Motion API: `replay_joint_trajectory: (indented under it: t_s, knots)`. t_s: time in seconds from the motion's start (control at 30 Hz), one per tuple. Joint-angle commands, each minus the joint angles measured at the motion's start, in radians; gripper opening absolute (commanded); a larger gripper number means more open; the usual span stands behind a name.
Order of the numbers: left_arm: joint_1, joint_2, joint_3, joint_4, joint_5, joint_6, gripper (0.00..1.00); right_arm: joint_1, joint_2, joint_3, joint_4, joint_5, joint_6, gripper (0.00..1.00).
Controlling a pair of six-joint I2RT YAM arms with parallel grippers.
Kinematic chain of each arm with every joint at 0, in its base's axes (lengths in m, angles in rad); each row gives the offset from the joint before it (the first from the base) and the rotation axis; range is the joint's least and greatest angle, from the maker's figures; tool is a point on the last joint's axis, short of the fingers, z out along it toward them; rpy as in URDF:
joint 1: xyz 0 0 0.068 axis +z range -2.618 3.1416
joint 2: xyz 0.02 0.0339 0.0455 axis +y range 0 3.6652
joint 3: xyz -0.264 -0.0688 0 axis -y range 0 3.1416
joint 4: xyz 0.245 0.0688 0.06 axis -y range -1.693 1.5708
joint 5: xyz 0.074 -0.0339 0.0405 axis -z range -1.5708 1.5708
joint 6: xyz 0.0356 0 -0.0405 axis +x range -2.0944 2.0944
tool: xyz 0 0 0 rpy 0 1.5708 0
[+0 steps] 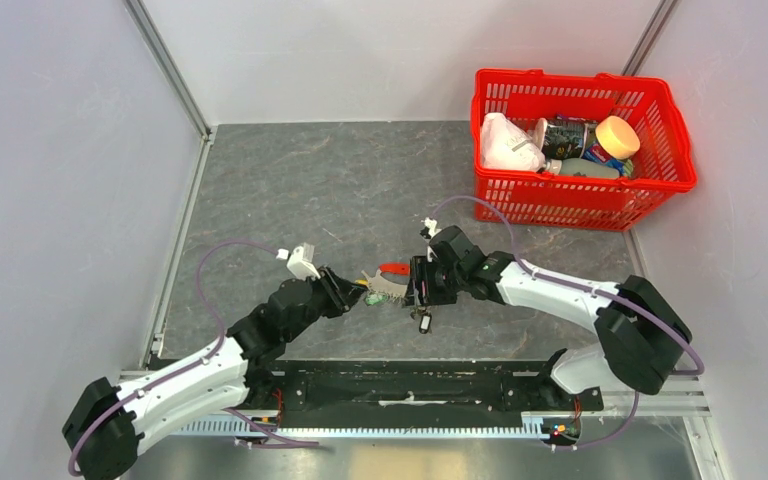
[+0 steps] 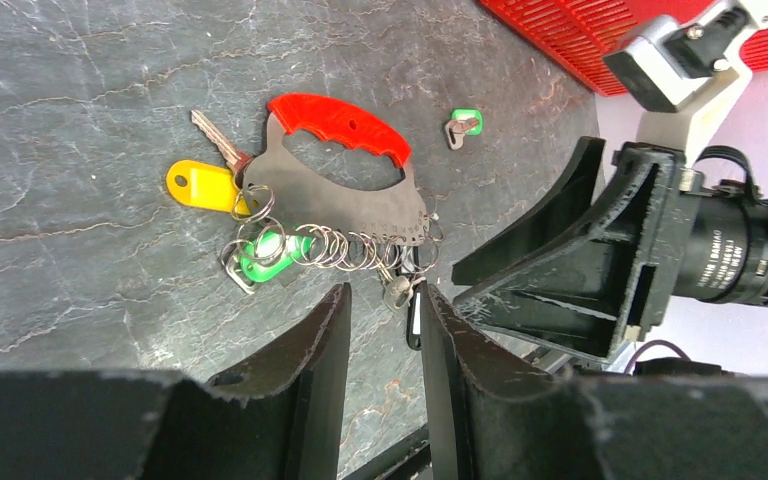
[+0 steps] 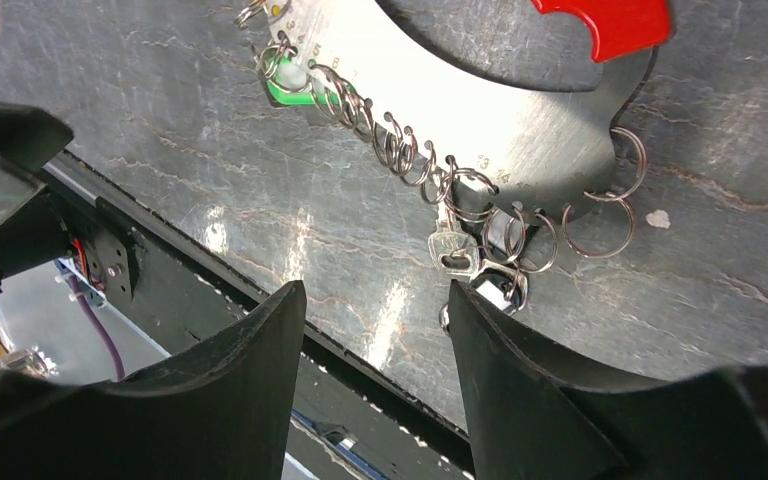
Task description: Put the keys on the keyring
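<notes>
The keyring (image 2: 340, 120), a grey metal plate (image 1: 392, 280) with a red grip and a row of small split rings, lies flat on the table between both arms. A yellow-tagged key (image 2: 200, 185) and a green-tagged key (image 2: 270, 252) sit at its left end. A small silver key (image 2: 397, 292) and a black-and-white tag (image 2: 415, 320) hang off its right end. Another green-tagged key (image 2: 463, 125) lies loose beyond the ring. My left gripper (image 2: 387, 300) is nearly shut by the keyring's left end, with only table between its fingers. My right gripper (image 3: 375, 295) is open beside the small silver key (image 3: 455, 250), holding nothing.
A red plastic basket (image 1: 580, 200) with bottles and a white bag stands at the back right. The black base rail (image 1: 410, 385) runs along the near table edge, close under both grippers. The two grippers face each other a few centimetres apart.
</notes>
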Motion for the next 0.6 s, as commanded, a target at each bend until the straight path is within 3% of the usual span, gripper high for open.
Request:
replay_joint_trajectory:
  t_s: [0.0, 0.27, 0.57]
  knots:
    - [0.005, -0.036, -0.005, -0.026, -0.025, 0.049, 0.38, 0.011, 0.042, 0.023, 0.07, 0.026, 0.056, 0.62]
    - [0.006, -0.062, -0.015, -0.042, -0.028, 0.055, 0.38, 0.019, 0.112, 0.036, 0.114, 0.052, 0.085, 0.61]
    - [0.006, -0.096, -0.02, -0.076, -0.046, 0.066, 0.38, 0.018, 0.141, 0.022, 0.165, 0.103, 0.129, 0.52]
